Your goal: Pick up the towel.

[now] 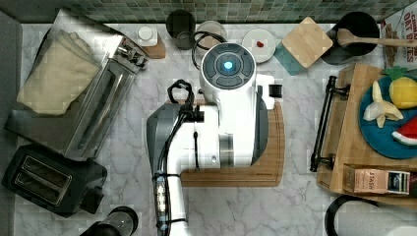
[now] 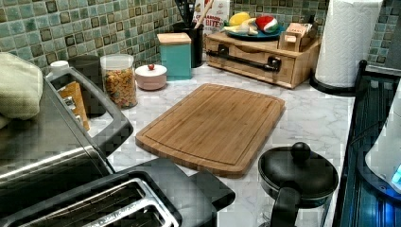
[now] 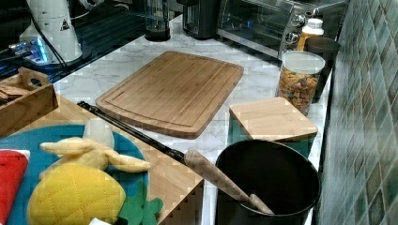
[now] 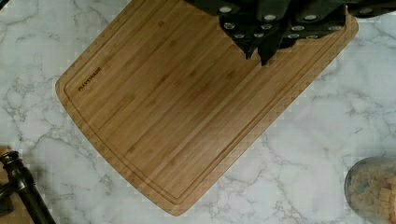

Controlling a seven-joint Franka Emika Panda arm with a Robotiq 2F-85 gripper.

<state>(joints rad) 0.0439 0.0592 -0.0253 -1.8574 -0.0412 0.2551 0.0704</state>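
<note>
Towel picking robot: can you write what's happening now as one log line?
stage: not started | folded cream-beige towel: on silver toaster oven, untouched | gripper: above bamboo cutting board, holding nothing | next: probably move toward towel

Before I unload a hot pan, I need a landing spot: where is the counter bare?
The cutting board is bare, with open marble between it and the wooden tray. The back wall is crowded: cereal jar, lidded bowl, teal canister. The towel tops the toaster oven.

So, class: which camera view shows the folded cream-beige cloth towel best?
The top view: the folded cream-beige cloth towel shows nearly whole, lying on the silver toaster oven. The left view catches just a rounded end of it at the left view's left edge.
</note>
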